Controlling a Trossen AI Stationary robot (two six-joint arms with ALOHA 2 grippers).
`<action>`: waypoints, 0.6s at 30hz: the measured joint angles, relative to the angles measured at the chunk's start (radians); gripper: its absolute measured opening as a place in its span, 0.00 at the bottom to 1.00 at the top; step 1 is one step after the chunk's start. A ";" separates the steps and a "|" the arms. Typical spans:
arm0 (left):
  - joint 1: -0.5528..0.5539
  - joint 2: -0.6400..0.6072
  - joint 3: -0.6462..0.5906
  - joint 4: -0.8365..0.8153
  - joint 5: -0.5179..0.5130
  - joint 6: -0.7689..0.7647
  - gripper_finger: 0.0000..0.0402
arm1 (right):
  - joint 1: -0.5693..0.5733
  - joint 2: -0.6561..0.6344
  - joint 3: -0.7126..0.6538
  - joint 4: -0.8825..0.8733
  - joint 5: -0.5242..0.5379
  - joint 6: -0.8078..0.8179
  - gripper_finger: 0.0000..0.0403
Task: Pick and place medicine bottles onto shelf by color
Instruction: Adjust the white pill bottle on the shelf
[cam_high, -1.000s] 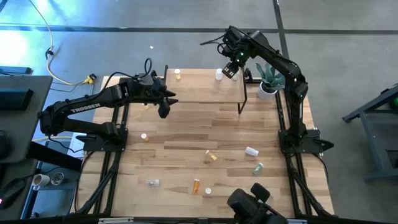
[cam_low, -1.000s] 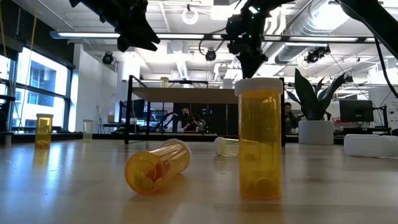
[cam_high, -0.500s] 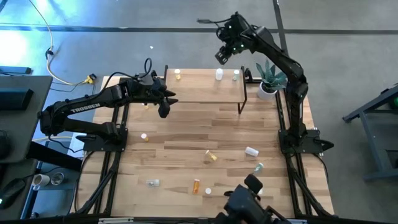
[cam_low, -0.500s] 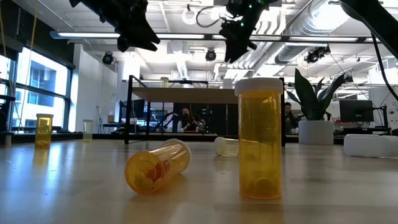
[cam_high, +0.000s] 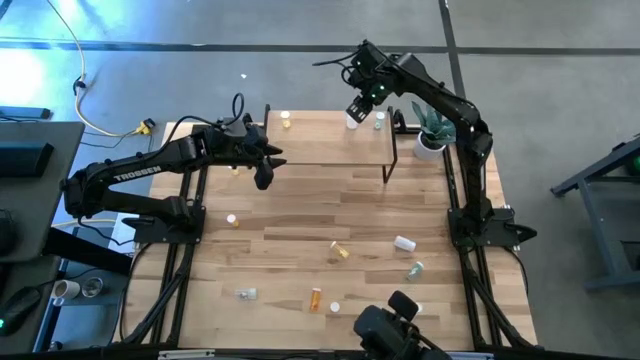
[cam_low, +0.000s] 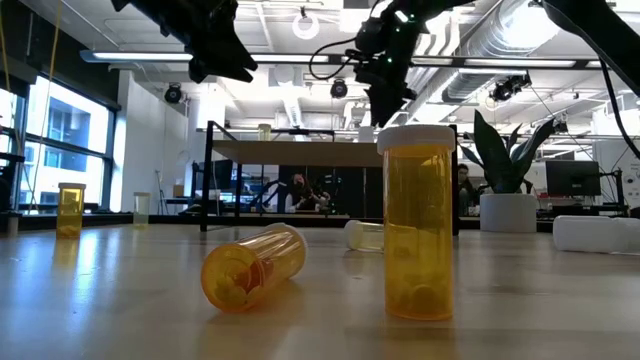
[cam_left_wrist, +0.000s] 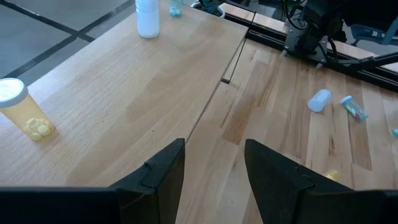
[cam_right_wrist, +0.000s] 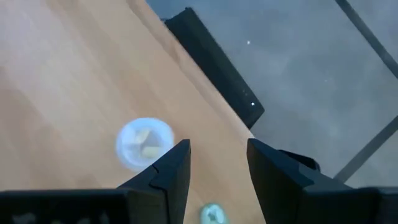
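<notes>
Both jaws open, empty. Small orange plastic pill bottles (cam_high: 316, 297) on the wooden surface (cam_high: 300, 215) look light, rigid, slick and prone to rolling; I'd grip mid-body.

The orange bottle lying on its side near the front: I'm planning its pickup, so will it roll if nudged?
Probably: the orange bottle is round and lies on its side on the smooth table. It has some pills inside, but is likely light.

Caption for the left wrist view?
Open left gripper over the shelf, which holds a yellow bottle and a white bottle.
</notes>
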 joint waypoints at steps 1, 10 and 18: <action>0.000 0.000 0.000 0.000 0.000 0.000 0.39 | 0.001 0.000 0.000 0.001 0.001 0.000 0.37; 0.000 0.000 0.000 0.000 0.000 0.000 0.39 | 0.000 -0.001 0.000 -0.005 -0.004 0.017 0.37; 0.000 0.000 0.000 0.000 0.000 -0.001 0.39 | 0.007 0.017 0.000 -0.036 0.028 0.026 0.37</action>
